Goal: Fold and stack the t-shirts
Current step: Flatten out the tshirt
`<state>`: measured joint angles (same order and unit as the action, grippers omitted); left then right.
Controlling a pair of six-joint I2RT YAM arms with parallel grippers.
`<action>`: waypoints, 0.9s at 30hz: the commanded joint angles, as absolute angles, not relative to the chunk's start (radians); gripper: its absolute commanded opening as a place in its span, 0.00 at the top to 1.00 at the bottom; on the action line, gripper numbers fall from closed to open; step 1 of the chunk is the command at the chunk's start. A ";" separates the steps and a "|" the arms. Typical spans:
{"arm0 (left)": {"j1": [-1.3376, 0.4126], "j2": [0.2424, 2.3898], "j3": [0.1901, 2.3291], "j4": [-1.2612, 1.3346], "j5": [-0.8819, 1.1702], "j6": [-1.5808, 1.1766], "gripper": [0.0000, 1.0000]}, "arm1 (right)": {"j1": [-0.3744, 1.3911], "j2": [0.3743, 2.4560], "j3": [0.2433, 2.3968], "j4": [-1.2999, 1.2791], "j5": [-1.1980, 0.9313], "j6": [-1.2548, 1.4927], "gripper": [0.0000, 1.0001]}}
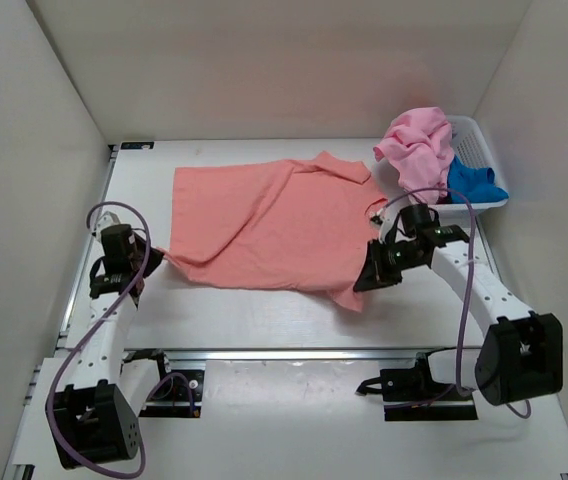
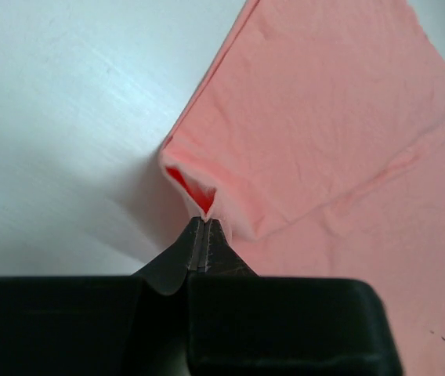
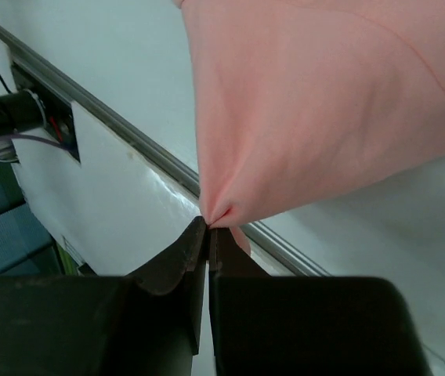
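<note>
On the coral shirt, both jaws clamp.

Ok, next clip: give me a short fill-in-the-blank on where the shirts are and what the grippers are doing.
1. Only ____ t-shirt lies on the table, the salmon t-shirt.
2. The left gripper and the right gripper are each ____ on its fabric.
3. The pink t-shirt and the blue t-shirt sit ____ the white basket.
Missing words: one; shut; in.

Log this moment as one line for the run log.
left gripper: shut on salmon shirt corner | right gripper: shut on its edge | pink shirt, blue shirt: in basket
</note>
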<state>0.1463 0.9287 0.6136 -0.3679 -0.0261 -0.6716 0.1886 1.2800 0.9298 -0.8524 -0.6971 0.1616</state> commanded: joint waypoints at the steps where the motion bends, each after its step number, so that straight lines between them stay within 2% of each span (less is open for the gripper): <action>1: 0.150 0.882 0.548 -0.385 -0.058 -0.656 1.00 | 0.172 1.192 0.817 -0.894 -0.663 0.117 1.00; 4: 0.164 0.819 0.462 -0.417 -0.083 -0.689 1.00 | 0.160 1.134 0.723 -0.903 -0.654 0.126 1.00; 10: 0.143 0.765 0.434 -0.503 -0.190 -0.618 1.00 | 0.144 1.042 0.589 -0.951 -0.621 0.132 1.00; 18: 0.149 0.815 0.460 -0.494 -0.199 -0.640 1.00 | 0.124 1.063 0.610 -0.953 -0.643 0.127 1.00; 27: 0.141 0.955 0.569 -0.368 -0.164 -0.629 1.00 | 0.109 1.261 0.785 -0.885 -0.749 0.104 1.00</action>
